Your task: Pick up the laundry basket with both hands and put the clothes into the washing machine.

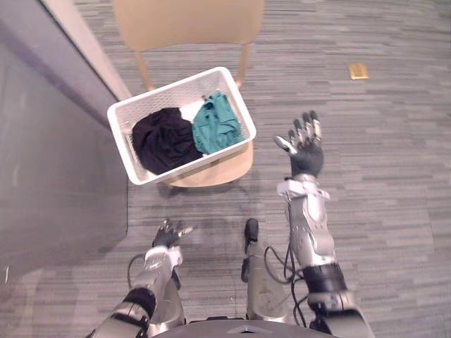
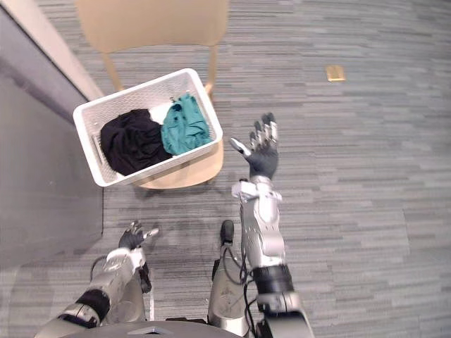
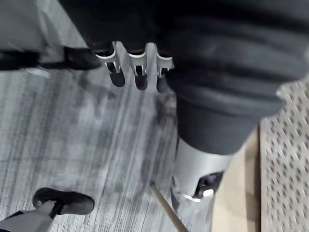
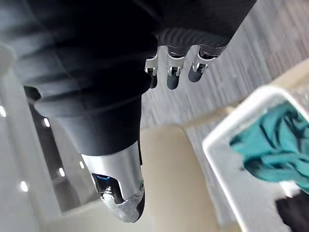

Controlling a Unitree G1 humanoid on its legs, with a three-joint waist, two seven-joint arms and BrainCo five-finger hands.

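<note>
Reach stage; basket (image 1: 169,87) not yet gripped, set on chair (image 1: 187,24), clothes (image 1: 217,123) inside. Right robot hand (image 1: 305,151) held right of basket, fingers spread, empty. Left robot hand (image 1: 168,236) low, near, fingers relaxed. Next: right hand to reach down into basket onto clothes

The right arm (image 1: 311,229) reaches well forward, almost straight. The right hand (image 1: 307,156) is lifted at its end, fingers (image 1: 308,127) straight and slightly spread, thumb (image 1: 285,144) angled out toward the left. The left arm (image 1: 151,273) is bent low and close in, the left hand (image 1: 167,237) loosely extended, holding nothing.
</note>
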